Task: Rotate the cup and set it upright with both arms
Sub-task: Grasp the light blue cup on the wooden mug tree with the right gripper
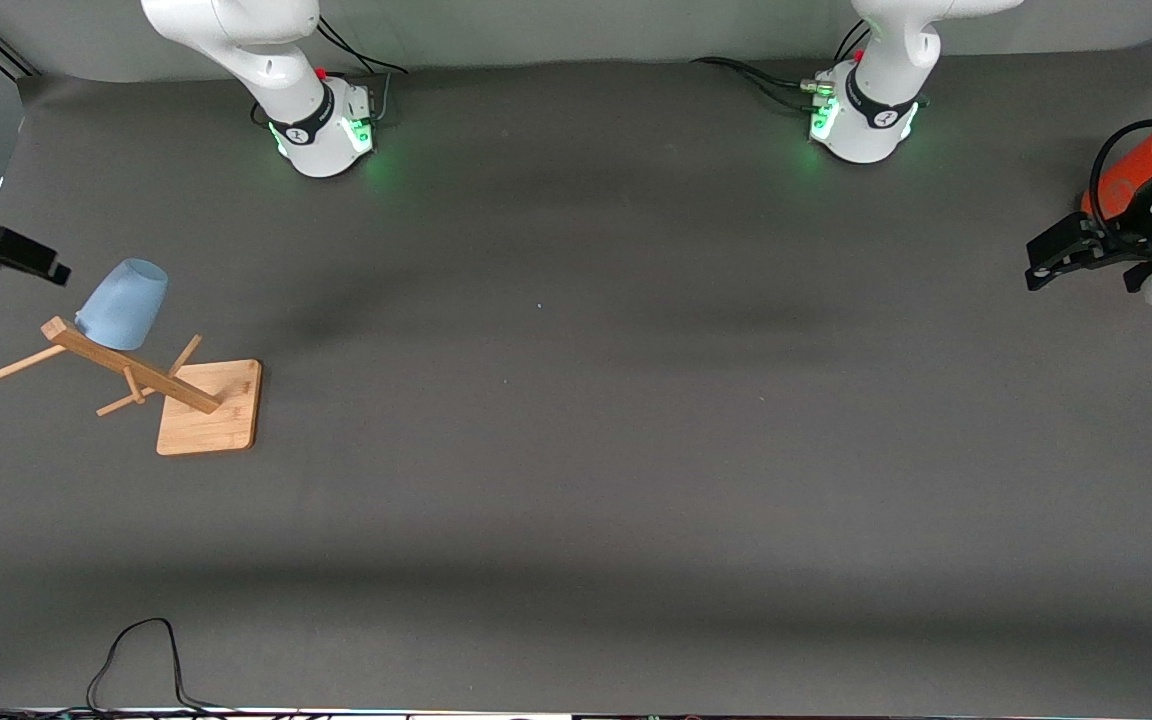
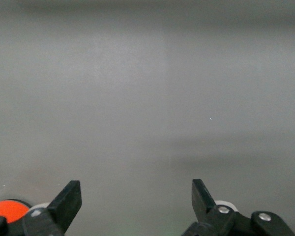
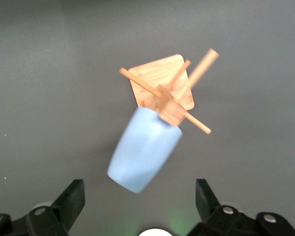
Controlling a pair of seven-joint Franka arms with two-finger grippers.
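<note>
One cup (image 1: 124, 304), pale blue, hangs upside down on a wooden rack (image 1: 136, 372) at the right arm's end of the worktop (image 1: 576, 450); its rim sits low against the rack's post and its narrower base points up and away. Right wrist view shows the cup (image 3: 145, 150) tilted, mouth slipped over a peg near the top of the rack (image 3: 169, 96), base toward the camera. Rack: slanted-looking post with thin cross pegs, standing on a square wooden base plate (image 1: 209, 407) that lies nearer the front camera than the cup.

Right gripper (image 1: 6, 250) is well above the cup, at the very edge of the front view, above the worktop's end, not touching it. In its own wrist view the fingers (image 3: 71, 199) stand wide apart, nothing between them, cup framed in the gap but apart from both.

Left gripper (image 1: 1071, 255) waits over the left arm's end of the worktop, well apart from the cup, next to an orange cylinder (image 1: 1131, 180). Fingers (image 2: 69, 199) spread wide, holding nothing, only bare grey worktop under them.
</note>
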